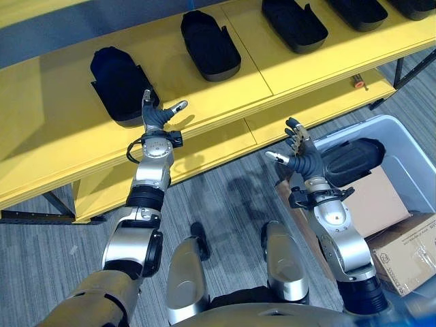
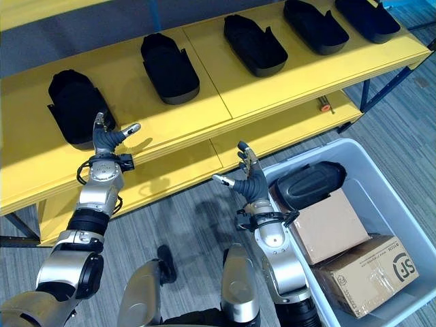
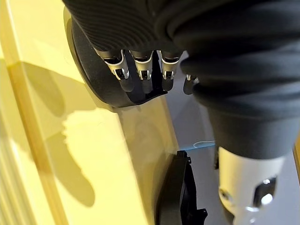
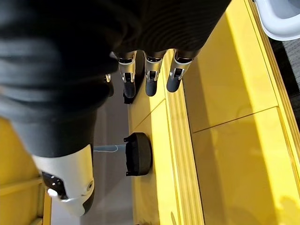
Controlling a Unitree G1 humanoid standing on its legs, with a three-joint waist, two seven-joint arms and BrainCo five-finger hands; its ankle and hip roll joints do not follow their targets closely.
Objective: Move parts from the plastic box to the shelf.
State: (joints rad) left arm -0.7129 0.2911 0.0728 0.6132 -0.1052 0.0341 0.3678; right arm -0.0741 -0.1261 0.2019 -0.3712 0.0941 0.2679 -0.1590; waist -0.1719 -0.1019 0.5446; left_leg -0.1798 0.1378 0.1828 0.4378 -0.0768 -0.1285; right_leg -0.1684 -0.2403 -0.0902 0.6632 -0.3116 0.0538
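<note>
1. The left hand (image 1: 158, 117) is held over the top board of the yellow shelf (image 1: 61, 136), just beside the leftmost black part (image 1: 117, 83). Its fingers are spread straight and nothing is gripped. The pose reads as that of a hand beside a part already set down, though contact with the part cannot be told.

2. The right hand (image 2: 249, 176) is raised between the shelf's front edge and the plastic box (image 2: 402, 204). Its fingers are wide and relaxed and it is empty. It appears placed for a reach into the box for the next part.

3. Five black parts are seen laid in a row along the top board, well apart from one another. Besides the leftmost, there are a second part (image 2: 169, 67), a third part (image 2: 255, 43), a fourth part (image 2: 315, 26) and a fifth part (image 2: 366, 17). The even spacing is judged to be deliberate, so that each part has its own place.

4. One more black part (image 2: 308, 185) is held in the plastic box, lying at the end nearest the right hand. It is judged to be the piece next to be moved.

5. The box is also shared by a plain cardboard box (image 2: 330, 226) and a taped carton (image 2: 371, 272). The black part rests against the plain cardboard box.

6. A small orange object (image 2: 325, 106) is seen on the lower board of the shelf; what it is cannot be made out.
</note>
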